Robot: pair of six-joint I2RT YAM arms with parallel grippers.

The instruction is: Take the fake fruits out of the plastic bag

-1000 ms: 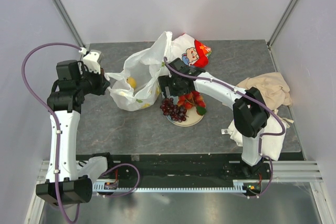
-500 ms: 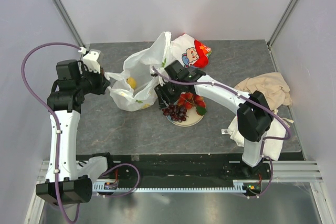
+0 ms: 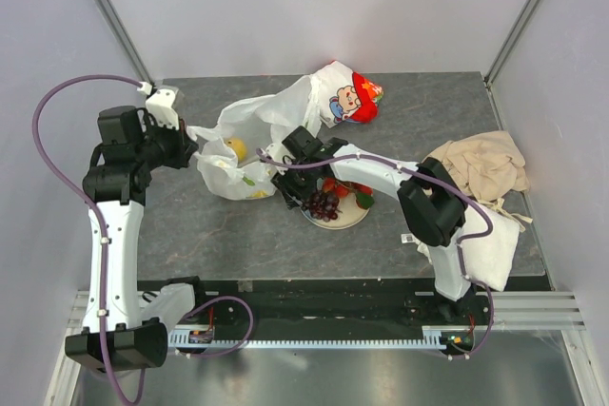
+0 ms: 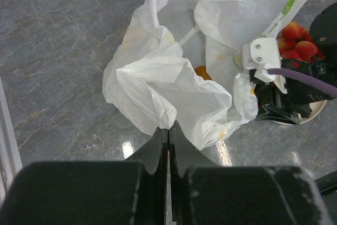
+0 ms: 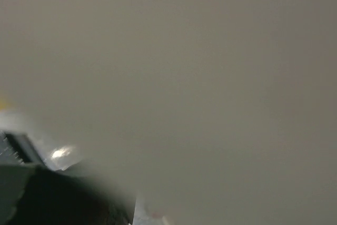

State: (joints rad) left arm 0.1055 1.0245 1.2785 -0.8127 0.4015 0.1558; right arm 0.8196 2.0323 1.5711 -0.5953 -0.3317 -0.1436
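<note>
The plastic bag (image 3: 255,135) lies crumpled at mid-table, its mouth facing right. My left gripper (image 3: 187,146) is shut on the bag's left edge (image 4: 167,125). A yellow lemon (image 3: 235,147) shows through the plastic. My right gripper (image 3: 284,185) presses into the bag's lower right side beside the plate (image 3: 354,218). Its jaws are hidden, and the right wrist view is filled with blurred plastic (image 5: 184,77). On the plate lie purple grapes (image 3: 319,203), red strawberries (image 3: 343,183) and a green piece (image 3: 364,201).
A white-and-red cartoon packet (image 3: 347,97) stands behind the bag. A beige cloth (image 3: 481,164) and a white towel (image 3: 490,244) lie at the right edge. Frame posts rise at both back corners.
My right gripper has moved left and down from the bag's mouth to its lower right side. The bag's upright top has sagged lower. The left gripper keeps its hold.
</note>
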